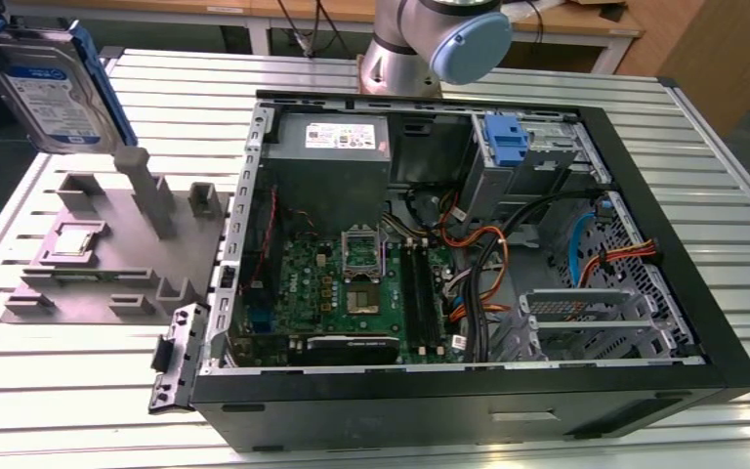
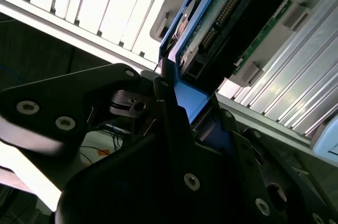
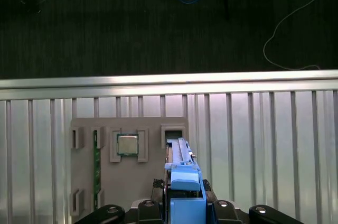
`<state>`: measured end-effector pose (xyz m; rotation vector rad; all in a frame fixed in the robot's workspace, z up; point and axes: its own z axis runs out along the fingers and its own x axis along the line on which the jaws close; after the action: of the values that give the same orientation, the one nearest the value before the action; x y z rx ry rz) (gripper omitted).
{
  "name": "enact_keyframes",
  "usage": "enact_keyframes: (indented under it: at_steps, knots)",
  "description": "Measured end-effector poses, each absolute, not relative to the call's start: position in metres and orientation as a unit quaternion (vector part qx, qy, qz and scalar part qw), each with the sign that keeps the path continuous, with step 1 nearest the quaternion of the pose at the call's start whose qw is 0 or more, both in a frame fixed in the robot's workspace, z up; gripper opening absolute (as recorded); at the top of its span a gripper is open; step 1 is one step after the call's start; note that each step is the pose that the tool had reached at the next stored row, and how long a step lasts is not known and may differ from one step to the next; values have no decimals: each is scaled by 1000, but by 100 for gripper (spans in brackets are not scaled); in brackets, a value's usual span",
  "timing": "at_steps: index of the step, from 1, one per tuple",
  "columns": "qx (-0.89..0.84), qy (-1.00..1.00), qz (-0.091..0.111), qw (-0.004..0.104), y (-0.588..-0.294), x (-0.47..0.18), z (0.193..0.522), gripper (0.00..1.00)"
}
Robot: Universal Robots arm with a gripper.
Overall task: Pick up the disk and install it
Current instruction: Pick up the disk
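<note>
Status: pick looks done, install not started. Tool is clamped on the flat silver-grey hard drive w/ white-and-blue label and blue plastic frame, i.e. the disk. In both wrist views the blue frame sits between the fingers. Exact pad contact is hard to read, prob. on the frame edges.

Disk pos: in the air at the exterior view's far left, on edge, label facing the cam. It's above the grey moulded fixture block and not touching it, well apart from the open black PC case. The first wrist view looks down past the disk at the fixture on the ribbed aluminium surface, w/ a small square CPU chip seated beside an empty slot.

Next move, IMO: needs a carry across to the case, clearing the fixture's tall post and the case wall, then squaring the frame to a bay. Can't tell which bay: there's a tall blue plastic bracket and a bare metal cage.
</note>
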<state>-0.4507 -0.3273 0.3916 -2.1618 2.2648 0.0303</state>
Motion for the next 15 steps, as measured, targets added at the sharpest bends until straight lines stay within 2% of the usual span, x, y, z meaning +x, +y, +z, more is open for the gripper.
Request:
enact_keyframes:
  at_steps: [15]
  knots:
    - [-690, 723, 10, 5, -327, -451, 402, 36]
